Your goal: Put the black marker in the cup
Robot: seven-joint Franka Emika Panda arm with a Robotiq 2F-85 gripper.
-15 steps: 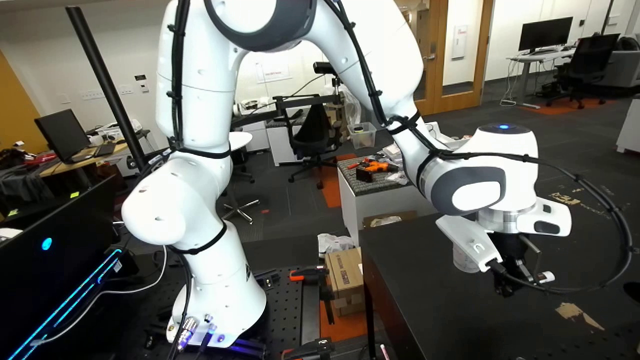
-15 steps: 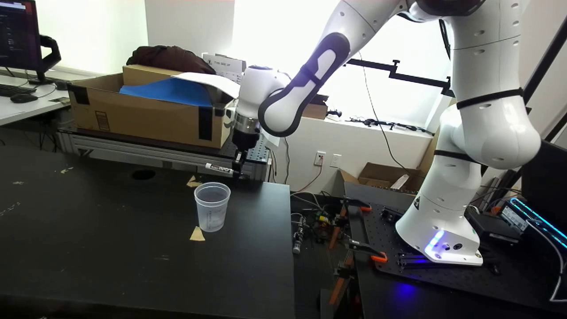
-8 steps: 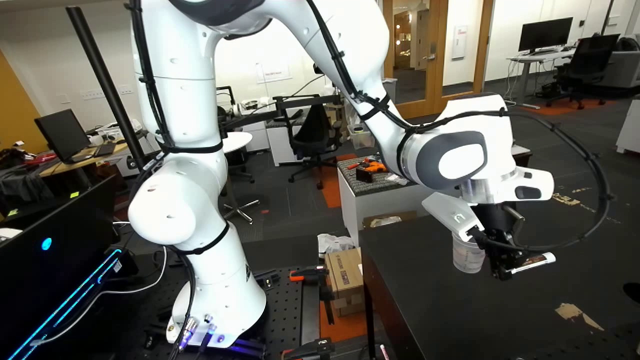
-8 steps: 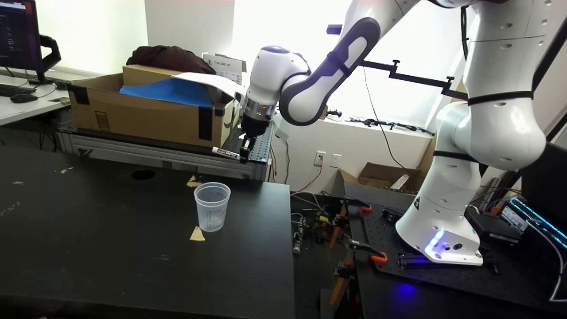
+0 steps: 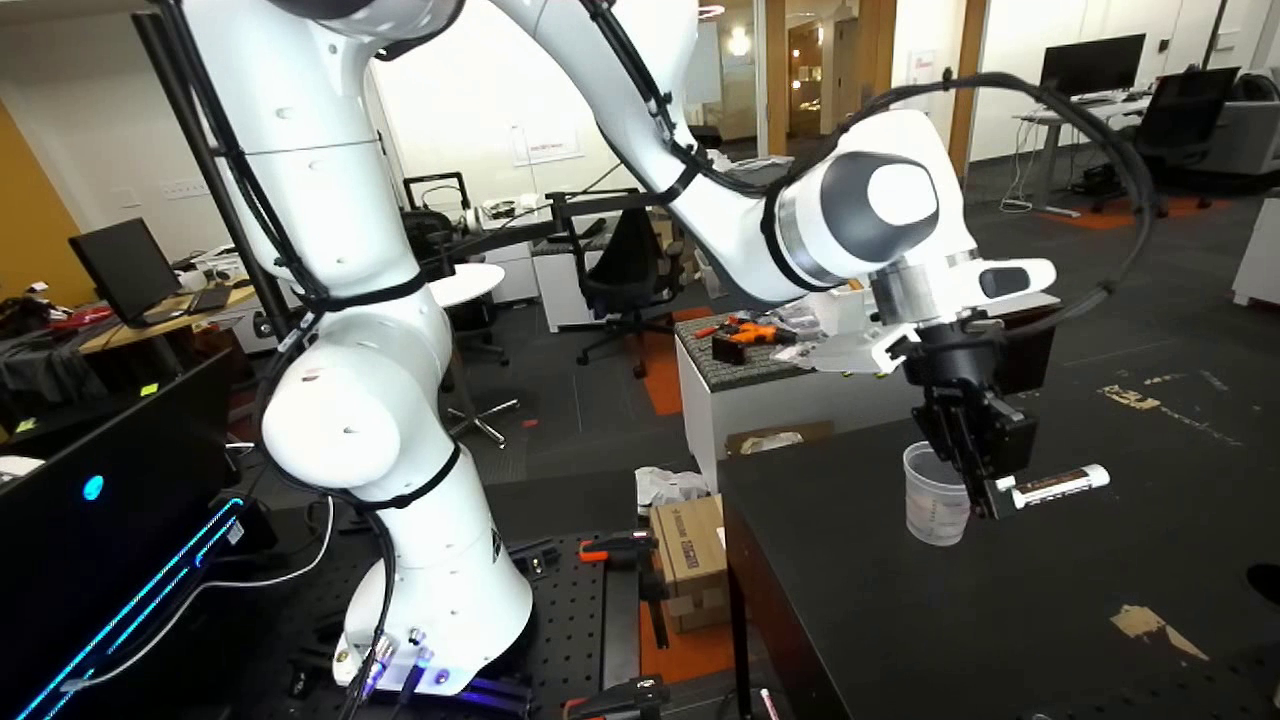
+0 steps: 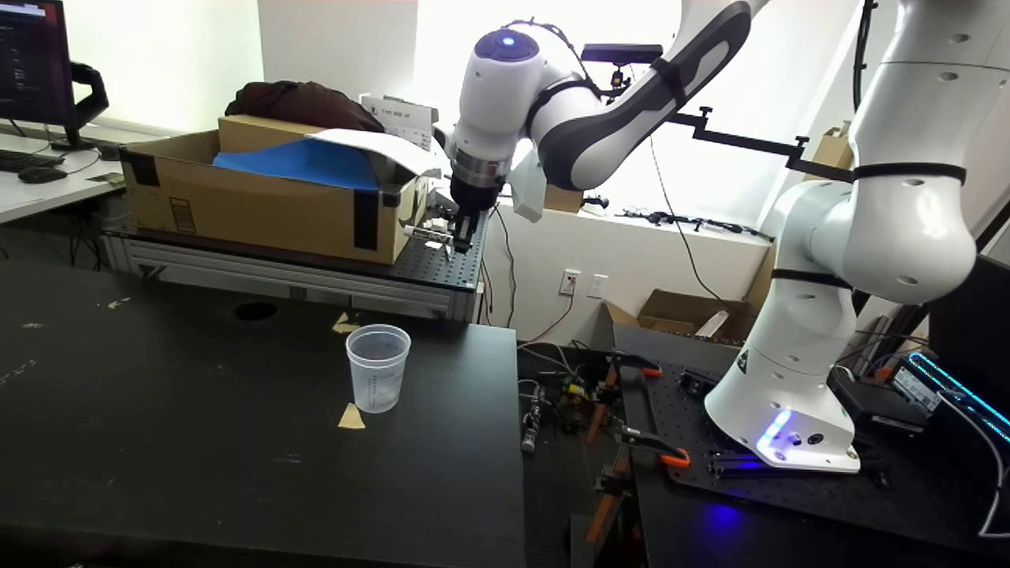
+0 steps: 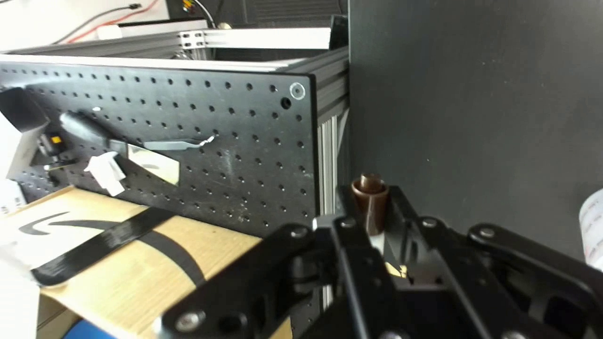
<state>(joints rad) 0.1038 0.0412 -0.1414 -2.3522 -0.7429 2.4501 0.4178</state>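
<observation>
The marker (image 5: 1062,485) has a white body with dark print and a dark brown-black end, which shows in the wrist view (image 7: 371,207). My gripper (image 5: 992,508) is shut on that dark end, and the marker sticks out sideways, nearly level, well above the table. In an exterior view, the gripper (image 6: 464,244) and marker (image 6: 428,234) are higher than the cup and farther from the camera. The translucent cup (image 6: 377,379) stands upright on the black table. It also shows in an exterior view (image 5: 935,515), partly behind the gripper, and at the wrist view's right edge (image 7: 594,226).
Tan scraps (image 6: 352,416) lie on the table (image 6: 197,442) near the cup, with a round hole (image 6: 256,311) farther off. A large cardboard box (image 6: 260,213) stands on a perforated metal bench (image 7: 226,117) beside the table.
My gripper has risen with the marker and swung back toward the robot's base, its wrist tilting. The marker stays held. The cup has not moved.
</observation>
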